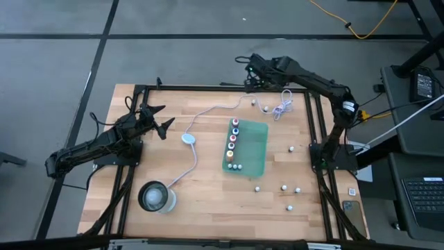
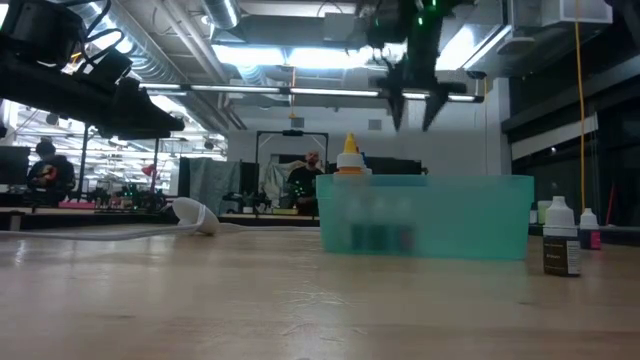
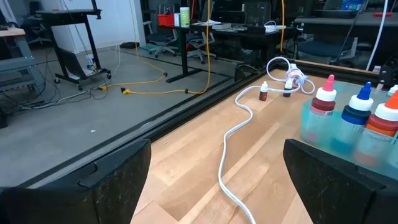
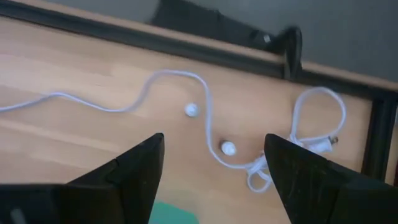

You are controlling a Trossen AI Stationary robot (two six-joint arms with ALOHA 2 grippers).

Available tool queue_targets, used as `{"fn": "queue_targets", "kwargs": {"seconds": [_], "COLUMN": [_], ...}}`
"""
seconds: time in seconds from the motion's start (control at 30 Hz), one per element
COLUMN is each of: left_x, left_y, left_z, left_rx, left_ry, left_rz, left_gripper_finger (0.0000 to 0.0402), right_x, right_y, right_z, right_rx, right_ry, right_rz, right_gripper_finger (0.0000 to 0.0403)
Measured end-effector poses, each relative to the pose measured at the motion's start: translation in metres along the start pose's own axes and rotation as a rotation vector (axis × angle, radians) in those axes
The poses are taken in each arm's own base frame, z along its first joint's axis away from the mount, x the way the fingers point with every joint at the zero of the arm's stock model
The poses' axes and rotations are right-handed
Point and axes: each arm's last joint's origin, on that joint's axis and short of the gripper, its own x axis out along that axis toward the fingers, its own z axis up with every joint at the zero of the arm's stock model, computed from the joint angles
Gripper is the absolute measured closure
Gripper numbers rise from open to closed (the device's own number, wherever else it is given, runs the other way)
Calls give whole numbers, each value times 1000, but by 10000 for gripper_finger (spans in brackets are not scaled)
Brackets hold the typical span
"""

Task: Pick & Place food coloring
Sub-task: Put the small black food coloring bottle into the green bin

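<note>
The right pincer [image 1: 254,78] hangs wide and empty over the counter's [image 1: 208,201] twelve o'clock edge, above two white-capped bottles [image 4: 191,110] lying just beside the white cable [image 4: 124,102]. A descent here could snag that cable or knock a bottle over. The green tray [image 1: 258,149], near centre, holds a row of food coloring [image 1: 234,139]; more bottles are scattered toward four o'clock. The glass container [image 1: 157,197] sits at seven. The left pincer [image 1: 158,119] waits wide at nine.
</note>
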Motion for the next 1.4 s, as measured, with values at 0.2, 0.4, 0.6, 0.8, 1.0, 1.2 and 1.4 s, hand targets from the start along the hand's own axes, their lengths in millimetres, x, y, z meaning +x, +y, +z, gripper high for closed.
{"fn": "queue_targets", "kwargs": {"seconds": [0.2,0.4,0.6,0.8,1.0,1.2,1.4], "left_x": [0,0,0,0,0,0,0], "left_y": [0,0,0,0,0,0,0], "left_z": [0,0,0,0,0,0,0], "left_rx": [0,0,0,0,0,0,0], "left_ry": [1,0,0,0,0,1,0], "left_rz": [0,0,-1,0,0,0,0], "left_gripper_finger": [41,41,41,41,41,41,41], "right_x": [40,70,96,116,138,150,150], "right_y": [-12,-17,-23,-29,-32,-32,-32], "right_z": [-4,-19,-38,-45,-46,-46,-45], "right_rx": [32,54,32,40,1,-9,-3], "right_ry": [47,107,162,180,220,247,257], "right_rz": [-42,-45,-60,-54,-55,-47,-31], "right_gripper_finger": [126,126,126,126,126,126,131]}}
